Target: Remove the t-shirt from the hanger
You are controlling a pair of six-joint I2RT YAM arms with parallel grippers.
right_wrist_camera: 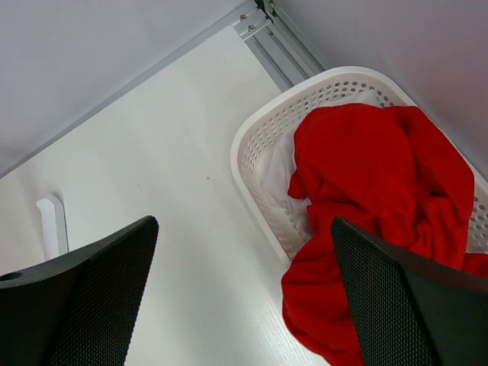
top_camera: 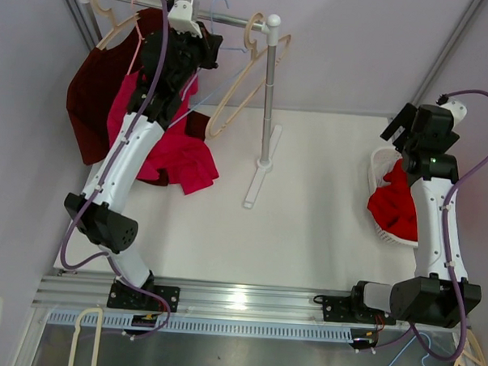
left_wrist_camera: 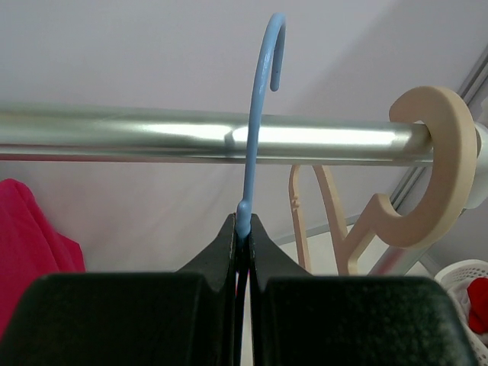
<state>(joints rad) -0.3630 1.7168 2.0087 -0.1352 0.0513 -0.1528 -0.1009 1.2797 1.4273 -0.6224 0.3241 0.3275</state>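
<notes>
A bright pink t-shirt (top_camera: 161,143) hangs on a pink hanger below the steel rail (top_camera: 146,2) and drapes onto the table. It shows at the left edge of the left wrist view (left_wrist_camera: 30,236). My left gripper (top_camera: 205,50) is up at the rail, shut on the neck of a blue hanger (left_wrist_camera: 255,130). The hanger's hook reaches up past the rail (left_wrist_camera: 137,136). My right gripper (top_camera: 400,125) is open and empty above the white basket (right_wrist_camera: 255,149); in its own view (right_wrist_camera: 244,282) the jaws stand wide apart.
A dark red shirt (top_camera: 92,95) hangs on another hanger at the rail's left end. An empty beige hanger (top_camera: 247,82) hangs at the right end, by the rack's post (top_camera: 270,95). The basket (top_camera: 380,161) holds a red garment (right_wrist_camera: 381,206) that spills over its rim.
</notes>
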